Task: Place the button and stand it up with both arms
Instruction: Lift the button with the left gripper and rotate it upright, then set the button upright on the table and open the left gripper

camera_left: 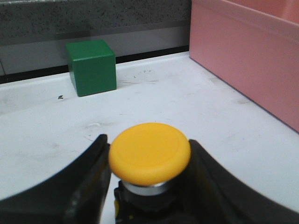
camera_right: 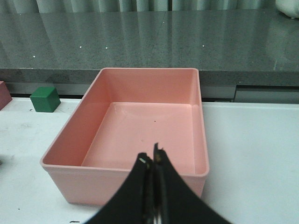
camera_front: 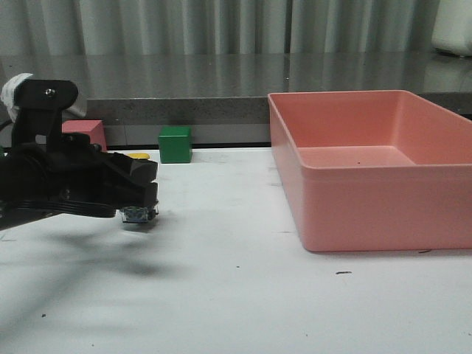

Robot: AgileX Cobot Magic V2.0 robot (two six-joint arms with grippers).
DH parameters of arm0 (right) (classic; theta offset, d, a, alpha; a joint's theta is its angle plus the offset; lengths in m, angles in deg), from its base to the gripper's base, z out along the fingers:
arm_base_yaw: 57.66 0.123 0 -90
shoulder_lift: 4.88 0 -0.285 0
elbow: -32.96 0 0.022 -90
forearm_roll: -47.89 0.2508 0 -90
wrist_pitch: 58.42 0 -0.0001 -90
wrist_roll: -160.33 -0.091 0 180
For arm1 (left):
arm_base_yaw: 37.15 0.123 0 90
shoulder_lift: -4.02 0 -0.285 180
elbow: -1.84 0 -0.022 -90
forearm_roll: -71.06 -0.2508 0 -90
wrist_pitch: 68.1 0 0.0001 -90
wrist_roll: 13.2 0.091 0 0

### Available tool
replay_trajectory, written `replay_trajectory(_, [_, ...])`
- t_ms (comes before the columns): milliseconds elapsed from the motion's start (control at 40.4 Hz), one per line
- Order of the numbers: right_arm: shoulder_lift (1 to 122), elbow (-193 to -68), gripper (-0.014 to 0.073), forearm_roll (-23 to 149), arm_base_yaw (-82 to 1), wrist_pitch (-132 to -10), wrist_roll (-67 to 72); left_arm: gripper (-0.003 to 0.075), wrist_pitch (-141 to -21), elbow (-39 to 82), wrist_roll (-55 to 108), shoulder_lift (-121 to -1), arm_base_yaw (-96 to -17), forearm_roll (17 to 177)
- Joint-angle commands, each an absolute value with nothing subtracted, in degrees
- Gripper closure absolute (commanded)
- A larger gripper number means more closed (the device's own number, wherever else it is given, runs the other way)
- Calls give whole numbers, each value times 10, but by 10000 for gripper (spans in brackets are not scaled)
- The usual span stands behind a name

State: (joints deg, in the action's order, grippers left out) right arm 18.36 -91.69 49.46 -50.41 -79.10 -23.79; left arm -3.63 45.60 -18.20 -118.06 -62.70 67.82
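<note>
One left gripper (camera_left: 149,186) is pinching the push-button (camera_left: 149,156) by its black neck, low over the white table (camera_front: 243,295). It's prob. light, rigid, top-heavy (smooth cap looks slippery). Right gripper (camera_right: 152,161) is hanging pressed together in front of the pink bin (camera_right: 140,121).

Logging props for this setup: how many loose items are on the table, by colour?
Yellow-capped: 1, the button, held by the left gripper
Green: 1, the cube
Pink: 2, the bin and a block
Total: 4
</note>
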Motion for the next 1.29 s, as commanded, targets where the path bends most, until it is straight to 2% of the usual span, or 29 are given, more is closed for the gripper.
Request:
replay_trajectory(0, [188, -932, 655, 487, -507, -743, -234, 560, 25, 450, -184, -1157, -628, 684])
replay_trajectory(173, [188, -932, 655, 487, -507, -743, -234, 538, 25, 450, -184, -1157, -628, 684])
replay_trajectory(421, [188, -932, 655, 487, -507, -743, -234, 314, 23, 450, -183, -1157, -628, 684])
replay_trajectory(570, [188, -932, 655, 487, -507, -743, -234, 250, 23, 450, -180, -1157, -628, 684])
replay_trajectory(991, [188, -932, 655, 487, -507, -743, -234, 234, 7, 450, -179, -1150, -628, 684])
replay_trajectory(1264, [188, -932, 655, 487, -507, -743, -234, 234, -53, 449, -179, -1100, -628, 687])
